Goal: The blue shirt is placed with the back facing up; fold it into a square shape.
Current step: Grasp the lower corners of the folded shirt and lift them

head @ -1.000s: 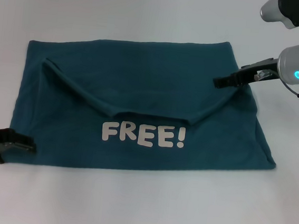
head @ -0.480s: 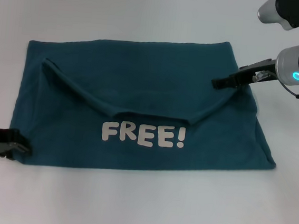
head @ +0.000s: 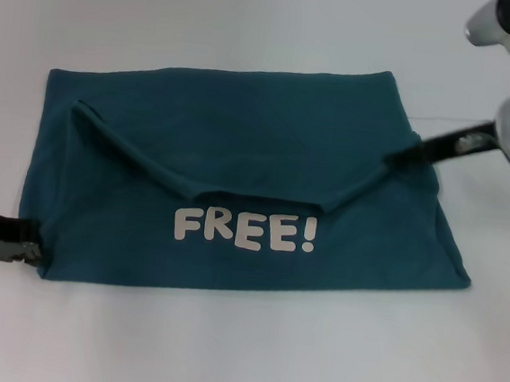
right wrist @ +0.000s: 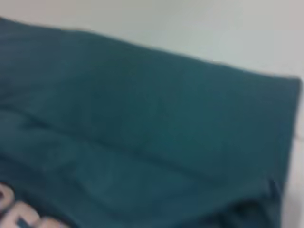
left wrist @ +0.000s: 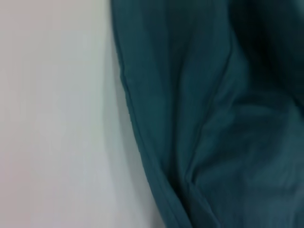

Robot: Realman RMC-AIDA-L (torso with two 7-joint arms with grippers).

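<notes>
**Both claws at the cloth's edges, grip unconfirmed**

My right gripper (head: 412, 152) is over the right edge of the blue shirt (head: 241, 145), its dark fingers held well above where the folded flap meets that side. Whether they are open or closed, I cannot tell. My left gripper (head: 23, 248) rests at the near-left corner of the cloth, touching or almost touching the hem; its opening is likewise hidden from me.

The shirt lies flat on the white table (head: 221, 350), already doubled into a wide rectangle, with a flap drooping in a shallow V and the white "FREE!" lettering (head: 244, 231) showing on the near half. It is still wider than deep, so I judge another fold across is needed.

I expect the cotton to be light, limp and non-slippery: it will sag and drag unless both ends are lifted together. The best holds seem to be the layered side edges or corners, pinching all plies so none slide apart.

Nothing else lies near the cloth; only my own arms could get in the way.
</notes>
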